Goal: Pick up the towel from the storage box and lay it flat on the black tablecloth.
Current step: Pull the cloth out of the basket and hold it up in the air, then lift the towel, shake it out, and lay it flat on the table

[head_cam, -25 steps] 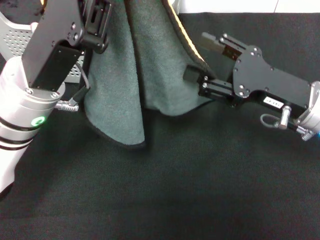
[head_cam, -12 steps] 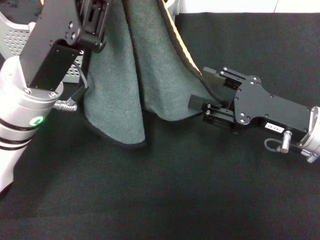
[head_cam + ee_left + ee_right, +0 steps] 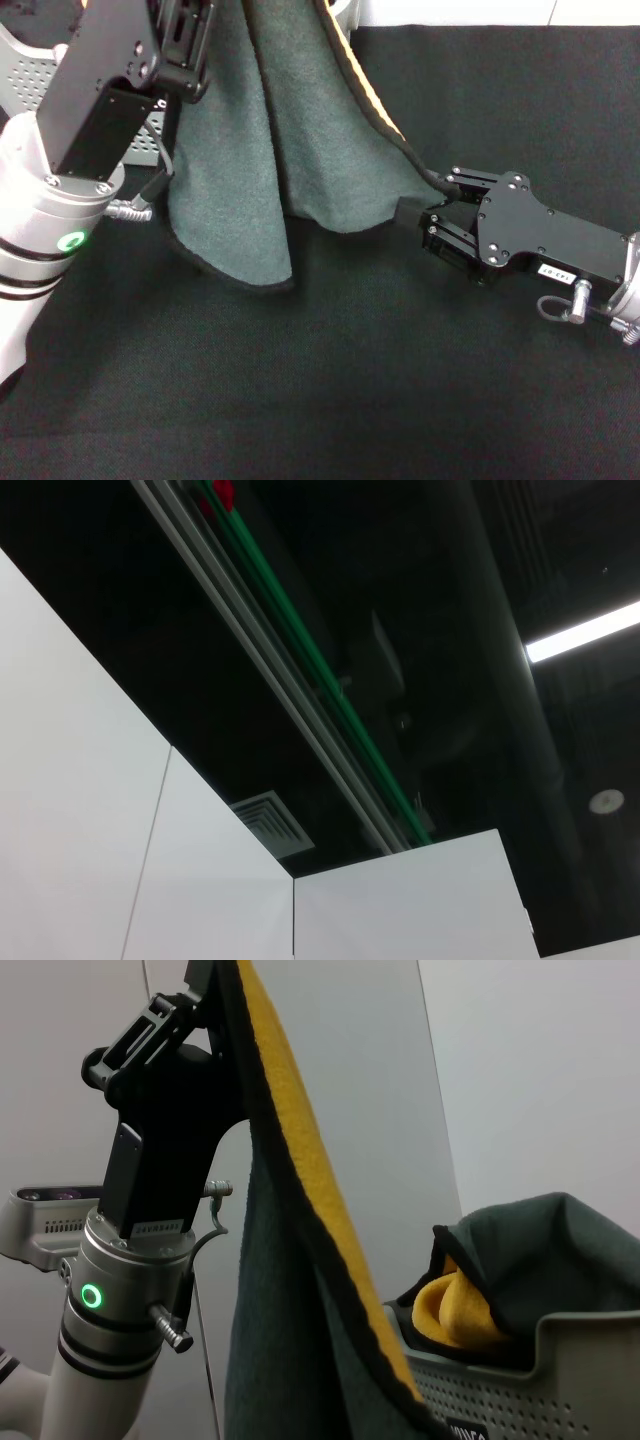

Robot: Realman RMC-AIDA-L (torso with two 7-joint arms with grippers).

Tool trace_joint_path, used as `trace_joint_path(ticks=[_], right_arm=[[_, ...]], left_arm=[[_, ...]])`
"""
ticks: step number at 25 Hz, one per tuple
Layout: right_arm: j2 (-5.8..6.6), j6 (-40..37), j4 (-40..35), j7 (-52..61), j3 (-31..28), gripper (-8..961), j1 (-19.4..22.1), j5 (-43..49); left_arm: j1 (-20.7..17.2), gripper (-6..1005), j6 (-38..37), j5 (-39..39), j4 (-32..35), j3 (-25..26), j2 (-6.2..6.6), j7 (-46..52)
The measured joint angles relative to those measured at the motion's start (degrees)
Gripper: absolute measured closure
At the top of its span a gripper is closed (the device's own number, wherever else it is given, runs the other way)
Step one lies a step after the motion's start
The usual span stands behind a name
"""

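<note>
- Right gripper (image 3: 418, 215) low over the black tablecloth (image 3: 350, 380), jaws clamped on the towel's (image 3: 300, 150) lower corner.
- Left gripper (image 3: 185, 40) raised at top left, gripping the towel's upper edge; jaws shut.
- Towel hanging in folds, grey-green face forward, yellow reverse along its edge, bottom hem touching the tablecloth.
- Storage box (image 3: 40, 75) behind the left arm, another cloth (image 3: 520, 1270) bunched inside.

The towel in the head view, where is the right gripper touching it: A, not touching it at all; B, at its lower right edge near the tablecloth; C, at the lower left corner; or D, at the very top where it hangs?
B. The right gripper meets the black-bordered lower right edge of the hanging towel, low over the black tablecloth, while the left gripper is up at the towel's top.
</note>
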State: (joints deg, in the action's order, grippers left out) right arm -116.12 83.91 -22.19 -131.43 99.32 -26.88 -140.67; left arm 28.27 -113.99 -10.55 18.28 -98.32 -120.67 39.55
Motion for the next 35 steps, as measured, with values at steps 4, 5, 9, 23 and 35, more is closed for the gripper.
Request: trace_joint_path(ticks=[4, 5, 9, 23, 35], right_arm=[[0.06, 0.03, 0.03, -0.01, -0.01, 611, 0.30, 0.00], [0.06, 0.03, 0.03, -0.01, -0.02, 611, 0.37, 0.00], [0.00, 0.04, 0.04, -0.03, -0.06, 610, 0.54, 0.00], [-0.07, 1.46, 0.05, -0.11, -0.50, 663, 1.71, -0.51], [-0.07, 2.87, -0.54, -2.72, -0.54, 925, 2.29, -0.79]], left_arm=[[-0.18, 985, 0.00, 0.54, 0.00, -0.16, 0.07, -0.21], [-0.22, 985, 0.00, 0.55, 0.00, -0.13, 0.08, -0.29], [-0.29, 985, 0.00, 0.57, 0.00, 0.03, 0.09, -0.12], [-1.03, 984, 0.00, 0.81, 0.00, 0.06, 0.09, -0.29], [-1.96, 984, 0.04, 1.20, -0.63, -0.36, 0.06, 0.65]])
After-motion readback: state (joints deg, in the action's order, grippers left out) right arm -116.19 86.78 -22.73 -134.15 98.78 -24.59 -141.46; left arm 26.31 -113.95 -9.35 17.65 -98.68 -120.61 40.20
